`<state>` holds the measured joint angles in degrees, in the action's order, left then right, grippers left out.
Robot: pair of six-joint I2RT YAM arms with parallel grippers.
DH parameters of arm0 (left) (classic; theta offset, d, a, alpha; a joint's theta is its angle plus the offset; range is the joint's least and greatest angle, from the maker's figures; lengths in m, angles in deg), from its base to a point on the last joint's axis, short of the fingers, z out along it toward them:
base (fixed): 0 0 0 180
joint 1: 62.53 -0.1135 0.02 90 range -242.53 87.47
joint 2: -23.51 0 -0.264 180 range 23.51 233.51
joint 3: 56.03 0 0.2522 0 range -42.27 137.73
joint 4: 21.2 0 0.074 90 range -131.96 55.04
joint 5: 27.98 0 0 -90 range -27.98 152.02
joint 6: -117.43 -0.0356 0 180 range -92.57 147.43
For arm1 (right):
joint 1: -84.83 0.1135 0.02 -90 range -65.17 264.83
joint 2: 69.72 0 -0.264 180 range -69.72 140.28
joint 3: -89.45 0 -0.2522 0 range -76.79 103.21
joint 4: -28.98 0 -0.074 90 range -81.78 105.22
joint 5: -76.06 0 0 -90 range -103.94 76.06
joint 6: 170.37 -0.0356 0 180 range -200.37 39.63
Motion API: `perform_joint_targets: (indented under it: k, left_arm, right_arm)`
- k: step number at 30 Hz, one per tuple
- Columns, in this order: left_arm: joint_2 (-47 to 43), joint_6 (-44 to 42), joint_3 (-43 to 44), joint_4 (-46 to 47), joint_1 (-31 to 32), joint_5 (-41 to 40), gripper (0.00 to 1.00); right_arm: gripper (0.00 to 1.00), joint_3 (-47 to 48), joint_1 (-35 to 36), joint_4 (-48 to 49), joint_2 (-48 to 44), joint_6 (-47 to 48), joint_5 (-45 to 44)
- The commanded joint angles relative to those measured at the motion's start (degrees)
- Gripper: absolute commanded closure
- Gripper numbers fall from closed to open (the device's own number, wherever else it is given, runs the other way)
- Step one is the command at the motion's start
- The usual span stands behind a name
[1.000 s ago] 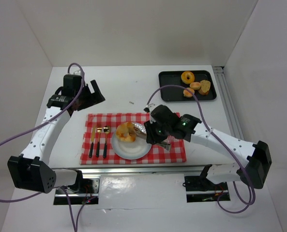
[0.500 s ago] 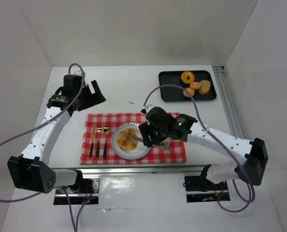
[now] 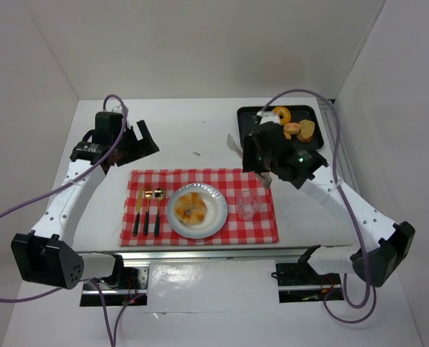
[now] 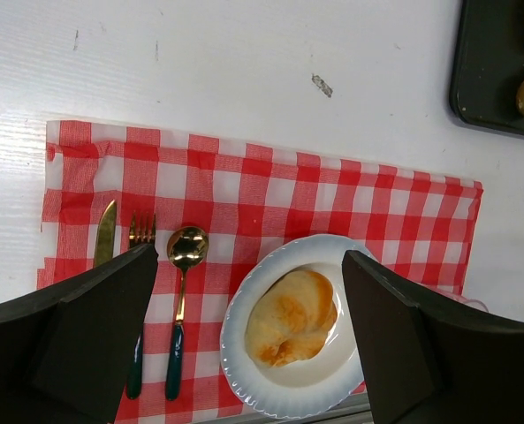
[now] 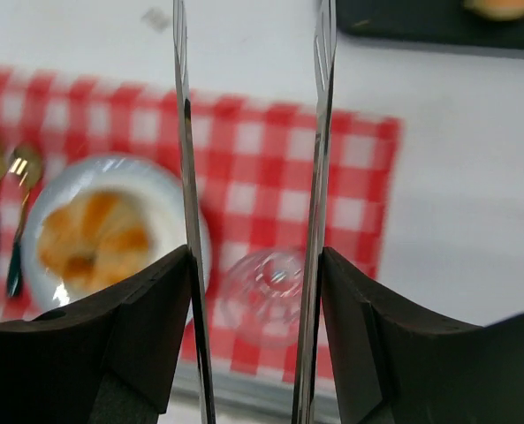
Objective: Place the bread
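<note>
A white table (image 3: 200, 130) fills the overhead view, boxed in by white walls, with two white and black arms reaching in from the bottom edge. The left arm bends up the left side, and its left gripper (image 3: 143, 142) hangs over bare table at the upper left, its two black fingers spread wide. The right arm rises from the lower right corner to right of centre, where the right gripper (image 5: 251, 132) hovers by the near edge of the tray. Its two long metal blades stand apart and clasp nothing. A red and white checked cloth (image 3: 261, 228) lies across the lower middle. A black rectangular tray (image 3: 306, 113) sits at the upper right, carrying a ring doughnut (image 3: 280, 116) and a few other golden pastries (image 3: 299, 130). On the cloth, just left of centre, rests a round white plate (image 3: 215, 217), and the golden bread roll (image 3: 192, 206) lies on it, free of both grippers. A clear drinking glass (image 3: 246, 207) stands just right of the plate. To the plate's left, side by side, lie a gold knife (image 4: 105, 231), fork (image 4: 141, 230) and spoon (image 4: 187, 246) with dark handles. A tiny grey scrap (image 3: 197, 153) sits on the table above the cloth.
</note>
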<state>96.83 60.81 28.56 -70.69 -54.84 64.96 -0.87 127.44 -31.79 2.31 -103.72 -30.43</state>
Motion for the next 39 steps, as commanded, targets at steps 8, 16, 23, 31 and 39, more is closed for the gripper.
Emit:
perform_joint_targets:
  k: [8,16,23,31,39]
  left_arm:
    - [1.7,-0.4,0.9,1.8,-0.2,1.5,0.01]
    - [3.5,-1.0,0.9,1.8,-0.2,2.0,0.01]
    - [5.2,-1.0,0.9,1.8,-0.2,2.0,0.01]
    - [5.7,-1.0,1.4,1.8,-0.2,2.0,0.01]
    - [6.2,-1.5,1.4,1.8,-0.2,2.0,0.01]
  right_arm:
    - [0.34,1.2,-32.1,18.2,11.3,0.4,3.1]
    - [0.34,13.1,-38.7,20.3,27.7,5.4,4.1]
    - [0.36,22.9,-41.0,19.7,36.8,6.0,4.8]
    - [0.4,27.5,-43.0,18.3,43.8,7.0,9.0]
    - [0.43,28.4,-44.5,17.9,46.2,7.5,12.8]
